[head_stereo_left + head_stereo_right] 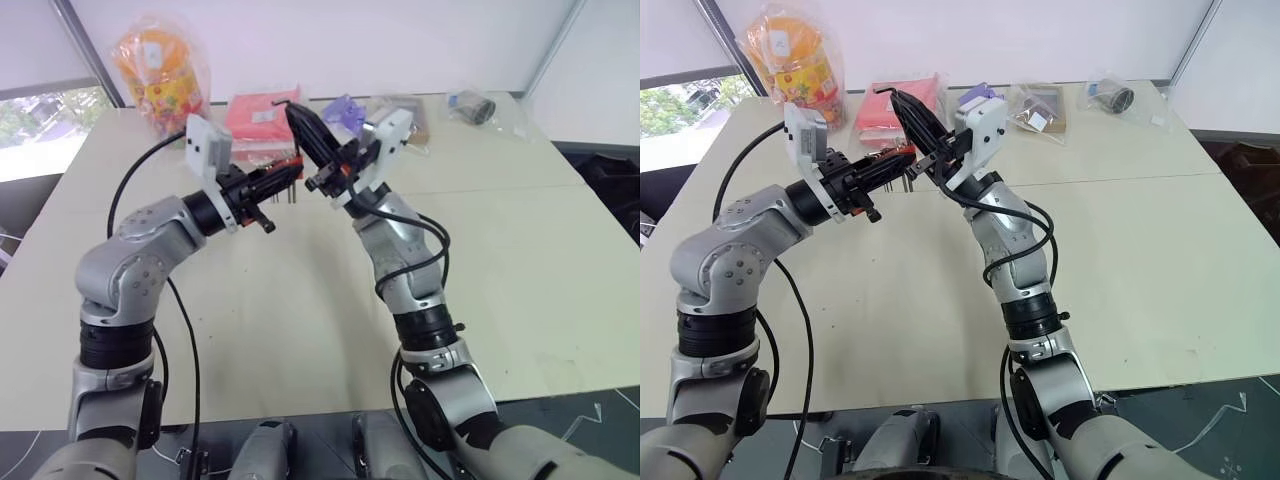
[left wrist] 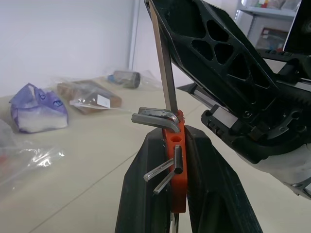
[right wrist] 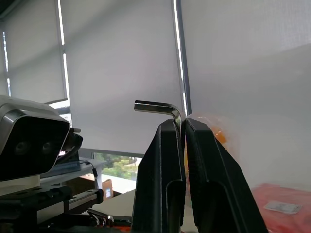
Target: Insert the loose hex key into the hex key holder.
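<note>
Left hand (image 2: 177, 194) pinches the hex key holder (image 2: 177, 165); right hand (image 3: 182, 127) pinches the loose hex key (image 3: 160, 108), tip at the holder, seating apparently left

Silver jointed arms with black bands, looping black cables, white wrist camera blocks, and ribbed black fingers (image 2: 146, 194).
</note>
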Available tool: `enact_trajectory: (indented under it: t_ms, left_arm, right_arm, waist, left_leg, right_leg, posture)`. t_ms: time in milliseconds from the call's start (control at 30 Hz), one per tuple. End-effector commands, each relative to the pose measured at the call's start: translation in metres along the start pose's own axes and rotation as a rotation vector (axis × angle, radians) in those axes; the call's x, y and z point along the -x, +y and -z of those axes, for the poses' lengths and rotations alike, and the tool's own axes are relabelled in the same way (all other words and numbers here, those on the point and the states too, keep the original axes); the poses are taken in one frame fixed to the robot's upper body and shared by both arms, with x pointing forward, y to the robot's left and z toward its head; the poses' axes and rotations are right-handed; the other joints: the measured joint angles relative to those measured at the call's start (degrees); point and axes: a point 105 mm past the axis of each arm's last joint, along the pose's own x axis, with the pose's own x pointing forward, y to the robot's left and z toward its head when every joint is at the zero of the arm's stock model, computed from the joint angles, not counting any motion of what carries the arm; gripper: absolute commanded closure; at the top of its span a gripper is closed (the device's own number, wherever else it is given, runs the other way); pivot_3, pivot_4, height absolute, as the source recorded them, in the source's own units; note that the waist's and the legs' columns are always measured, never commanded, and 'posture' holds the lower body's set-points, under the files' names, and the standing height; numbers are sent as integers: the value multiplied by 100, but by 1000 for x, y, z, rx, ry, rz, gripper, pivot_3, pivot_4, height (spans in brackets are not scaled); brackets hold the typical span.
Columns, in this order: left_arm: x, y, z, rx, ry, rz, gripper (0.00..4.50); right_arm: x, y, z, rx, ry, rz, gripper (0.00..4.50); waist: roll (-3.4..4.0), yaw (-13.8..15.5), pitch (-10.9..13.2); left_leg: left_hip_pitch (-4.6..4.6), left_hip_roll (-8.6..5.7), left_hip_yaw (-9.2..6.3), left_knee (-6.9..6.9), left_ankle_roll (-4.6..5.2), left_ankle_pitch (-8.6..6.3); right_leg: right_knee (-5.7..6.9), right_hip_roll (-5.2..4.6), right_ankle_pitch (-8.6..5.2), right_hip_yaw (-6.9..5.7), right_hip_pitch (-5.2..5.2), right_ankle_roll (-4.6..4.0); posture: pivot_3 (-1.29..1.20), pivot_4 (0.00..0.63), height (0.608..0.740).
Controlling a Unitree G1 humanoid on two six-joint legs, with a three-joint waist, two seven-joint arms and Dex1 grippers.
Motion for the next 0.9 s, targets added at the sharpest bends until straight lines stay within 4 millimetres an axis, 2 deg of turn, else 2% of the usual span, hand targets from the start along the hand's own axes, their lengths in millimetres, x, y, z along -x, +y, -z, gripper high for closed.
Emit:
enact_trajectory:
  t_ms: [33,333,833,900]
  left_arm:
    - [-1,-14,-27,-66,-87,56,4500]
    - [1,-5,-28,-73,-94,16,4500]
    - [0,-2,-34,-85,-122,3,4500]
    - [0,-2,-34,-85,-123,3,4500]
  right_arm:
    - [-2,-1,0,9,-5,16,4486]
    - [4,-3,4,8,31,12,4486]
    - [19,-16,-3,27,67,28,4486]
    - [21,-19,-3,28,73,33,3758]
  waist:
    - [0,0,0]
    - [0,1,0]
    - [0,4,0]
    - [0,4,0]
  left_leg:
    - [0,0,0,0,0,0]
    - [0,0,0,0,0,0]
    - [0,0,0,0,0,0]
    - [0,0,0,0,0,0]
  right_leg:
    - [0,0,0,0,0,0]
    - [0,0,0,0,0,0]
    - [0,0,0,0,0,0]
    - [0,0,0,0,0,0]
  posture:
    - [0,150,740]
    - [0,150,740]
    - [0,150,740]
    - [0,150,740]
